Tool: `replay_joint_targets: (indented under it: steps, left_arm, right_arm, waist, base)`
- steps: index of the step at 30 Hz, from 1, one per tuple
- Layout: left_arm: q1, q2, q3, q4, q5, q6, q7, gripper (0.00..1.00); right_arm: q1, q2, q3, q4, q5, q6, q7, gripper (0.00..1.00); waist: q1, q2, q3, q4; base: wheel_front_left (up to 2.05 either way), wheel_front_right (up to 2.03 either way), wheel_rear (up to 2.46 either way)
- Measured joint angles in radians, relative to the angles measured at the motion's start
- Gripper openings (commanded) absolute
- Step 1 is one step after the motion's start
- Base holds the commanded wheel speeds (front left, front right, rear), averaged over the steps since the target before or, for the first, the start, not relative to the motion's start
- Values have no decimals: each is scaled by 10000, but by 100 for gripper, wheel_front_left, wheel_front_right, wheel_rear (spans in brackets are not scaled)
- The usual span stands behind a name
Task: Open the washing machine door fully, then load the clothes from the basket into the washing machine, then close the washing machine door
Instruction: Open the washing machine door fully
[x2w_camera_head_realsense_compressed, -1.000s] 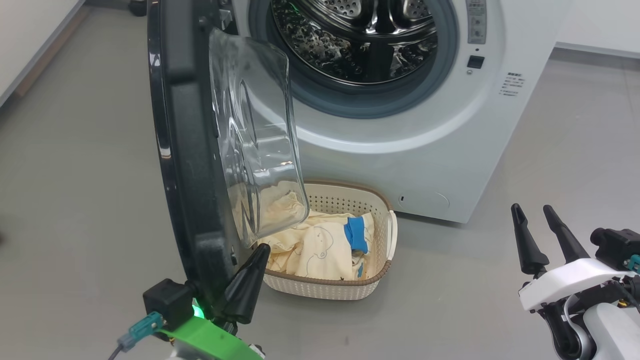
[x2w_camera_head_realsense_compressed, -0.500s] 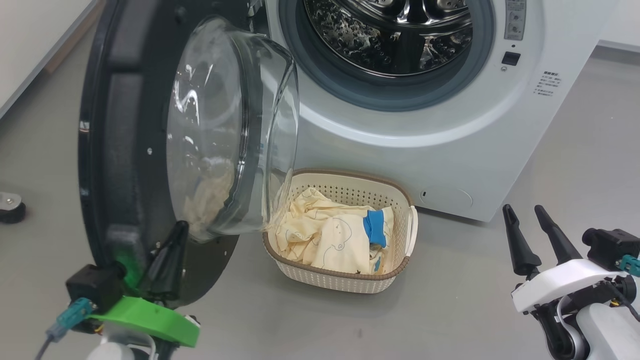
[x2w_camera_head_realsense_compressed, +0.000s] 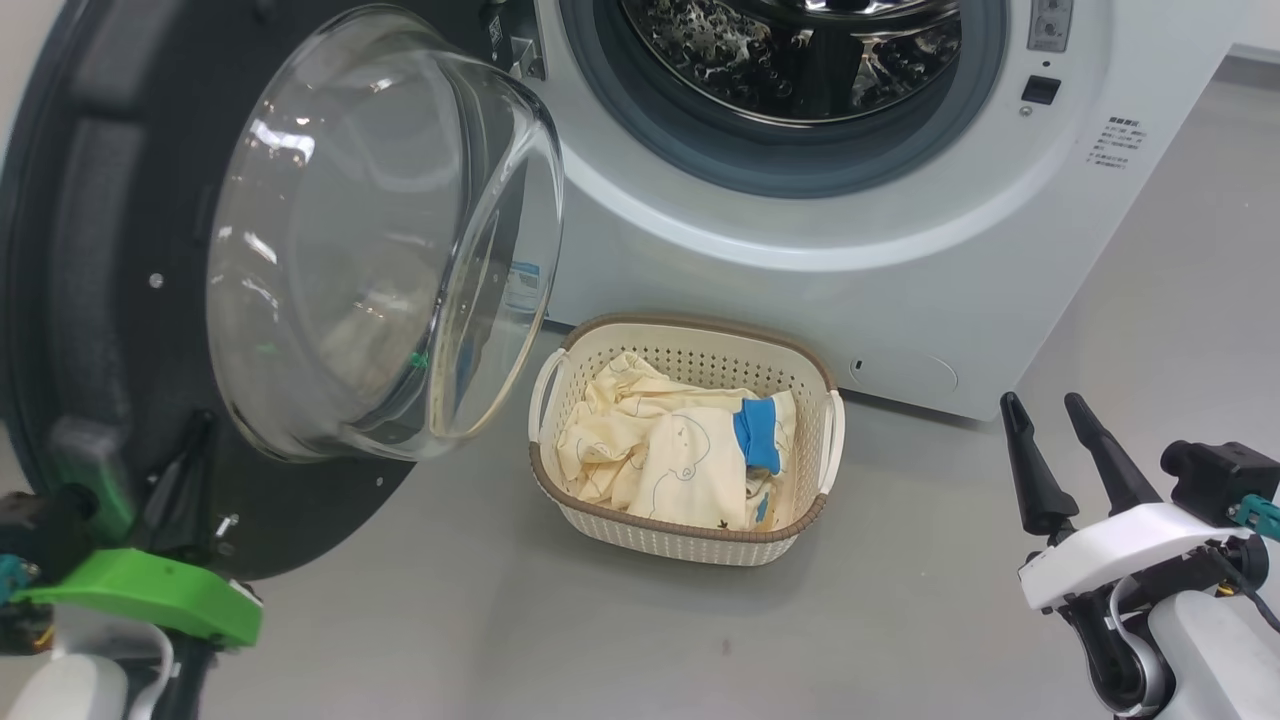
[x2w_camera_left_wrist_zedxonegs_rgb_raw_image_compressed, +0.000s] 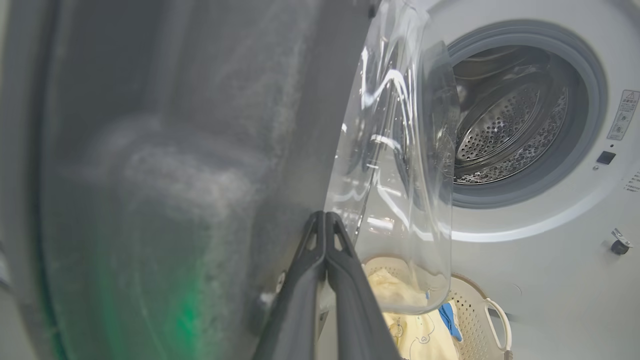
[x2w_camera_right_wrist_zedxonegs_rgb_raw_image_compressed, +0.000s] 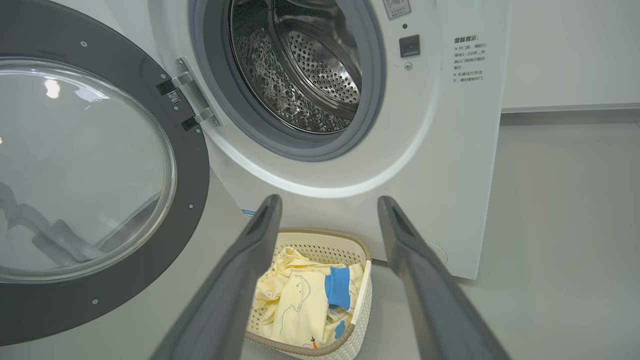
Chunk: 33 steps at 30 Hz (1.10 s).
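Observation:
The washing machine door (x2w_camera_head_realsense_compressed: 90, 250) stands swung wide to the left, its clear glass bowl (x2w_camera_head_realsense_compressed: 370, 230) bulging toward me. My left gripper (x2w_camera_head_realsense_compressed: 195, 440) is shut, its tips (x2w_camera_left_wrist_zedxonegs_rgb_raw_image_compressed: 325, 220) resting against the door's dark inner face just beside the bowl, with nothing between them. The white washing machine (x2w_camera_head_realsense_compressed: 700, 280) shows its steel drum (x2w_camera_head_realsense_compressed: 800, 50) uncovered. On the floor in front sits the cream basket (x2w_camera_head_realsense_compressed: 690, 545) holding pale yellow clothes (x2w_camera_head_realsense_compressed: 670, 460), one with a blue cuff. At the lower right my right gripper (x2w_camera_head_realsense_compressed: 1042, 402) is open and empty, well to the right of the basket (x2w_camera_right_wrist_zedxonegs_rgb_raw_image_compressed: 310, 350).
The open door overhangs the floor left of the basket, and its hinge (x2w_camera_right_wrist_zedxonegs_rgb_raw_image_compressed: 187, 100) sits at the drum opening's left edge. Grey floor (x2w_camera_head_realsense_compressed: 900, 620) stretches between the basket and my right arm. A white wall base (x2w_camera_right_wrist_zedxonegs_rgb_raw_image_compressed: 570, 107) runs behind the machine on the right.
The door has swung further open to the left, and my shut left gripper has moved left with it. The head camera has shifted too. My right gripper has stayed open and about in place.

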Motion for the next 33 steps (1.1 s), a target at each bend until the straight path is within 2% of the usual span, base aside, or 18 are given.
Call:
replay_joint_targets:
  steps: [11,23,33]
  left_arm:
    - [-634,658,635,763,-337,-58,470,0]
    - [-1659,1459,1070,2199,-474,-157,1143,0]
    - [-2331,1935,1283,3450,-499,-370,1319,0]
  right_arm:
    - [-339,23,25,-54,-13,0,-21,100]
    - [-804,178,104,-58,-48,0,-23,100]
    - [-1101,301,372,35,-50,0,-23,100]
  waist:
    - [0,0,454,65]
    - [0,0,910,174]
    - [1,0,1078,-42]
  base:
    - [0,0,0]
    - [0,0,0]
    - [0,0,0]
